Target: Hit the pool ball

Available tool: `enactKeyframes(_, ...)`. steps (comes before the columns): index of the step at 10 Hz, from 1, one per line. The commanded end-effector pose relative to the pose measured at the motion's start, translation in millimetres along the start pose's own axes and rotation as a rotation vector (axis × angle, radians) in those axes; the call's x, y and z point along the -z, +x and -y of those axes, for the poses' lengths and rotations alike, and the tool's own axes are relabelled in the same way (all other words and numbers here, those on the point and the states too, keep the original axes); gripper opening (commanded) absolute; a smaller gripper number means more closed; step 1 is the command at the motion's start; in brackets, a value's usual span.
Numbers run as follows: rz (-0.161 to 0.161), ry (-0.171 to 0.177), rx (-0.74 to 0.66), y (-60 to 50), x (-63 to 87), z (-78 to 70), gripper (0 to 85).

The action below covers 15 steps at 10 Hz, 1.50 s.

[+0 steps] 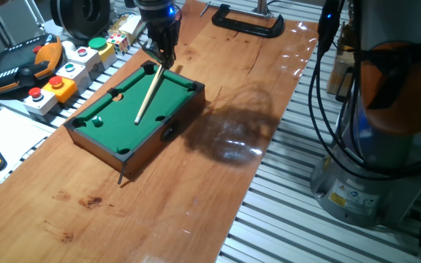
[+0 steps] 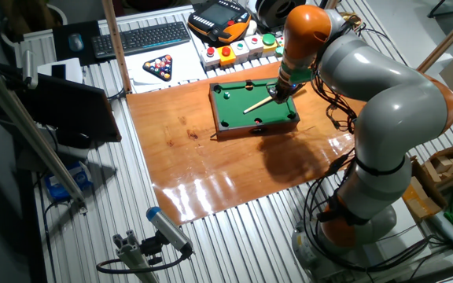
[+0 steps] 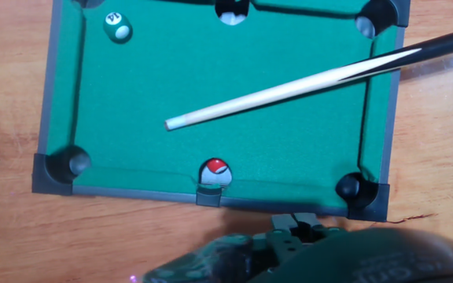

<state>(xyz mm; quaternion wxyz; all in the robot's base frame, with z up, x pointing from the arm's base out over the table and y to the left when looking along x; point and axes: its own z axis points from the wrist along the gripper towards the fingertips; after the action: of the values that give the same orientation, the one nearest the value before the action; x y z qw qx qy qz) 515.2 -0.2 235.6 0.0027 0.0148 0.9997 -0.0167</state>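
Miniature pool table (image 1: 177, 109) on a wooden board (image 1: 218, 183), with the KUKA arm (image 2: 368, 86) reaching over the table's far short end. The gripper (image 1: 164, 52) points downward at that end, and the dark butt of the cue stick (image 1: 149, 95) passes below it; the fingers are closed on nothing, above and apart from the cue. From below the fingers the cue slopes away across the green felt (image 3: 156, 86), its pale tip ending near the middle of the playing surface, apart from every ball. The green-striped ball marked 14 (image 3: 119, 27) rests on the felt in the corner farthest from the fingers, just beside the long rail and well beyond the cue tip. A red-and-white ball (image 3: 216, 169) sits in the side pocket of the opposite long rail, closer to the fingers than the 14 ball and off to 1 side of the tip. Another side pocket (image 3: 232, 11), facing it across the felt, holds something pale that cannot be identified. Beyond the board, to the side of the gripper, stand a row of push-button boxes (image 1: 68, 73) and a triangle of racked balls (image 2: 162, 66).
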Motion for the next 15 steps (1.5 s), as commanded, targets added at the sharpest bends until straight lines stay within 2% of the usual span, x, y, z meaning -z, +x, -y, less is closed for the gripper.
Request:
enactKeyframes(1,-0.004,0.000,-0.005,-0.6,-0.4,0.0,0.7)
enactKeyframes(2,-0.015,-0.005,-0.022,-1.7,-1.5,0.0,0.7)
enactKeyframes(3,-0.029,-0.032,-0.038,-3.1,-3.3,1.6,0.7)
enactKeyframes(5,-0.025,-0.040,-0.048,-5.9,-7.0,3.6,1.0)
enactKeyframes(7,-0.017,-0.045,-0.074,-10.1,-10.9,3.6,10.0)
enactKeyframes(8,-0.021,-0.052,-0.088,-12.6,-13.5,3.6,11.3)
enactKeyframes(9,-0.043,-0.047,-0.078,-15.4,-16.4,4.1,0.7)
enactKeyframes(10,-0.050,-0.058,-0.123,-16.0,-18.9,5.6,0.7)
enactKeyframes(12,-0.046,-0.025,-0.169,-19.0,-24.6,10.1,0.7)
enactKeyframes(13,-0.045,-0.023,-0.202,-20.9,-27.5,13.0,0.7)
enactKeyframes(14,-0.047,-0.029,-0.264,-22.7,-32.3,17.7,0.7)
enactKeyframes(15,-0.052,-0.052,-0.314,-23.8,-36.5,22.6,0.7)
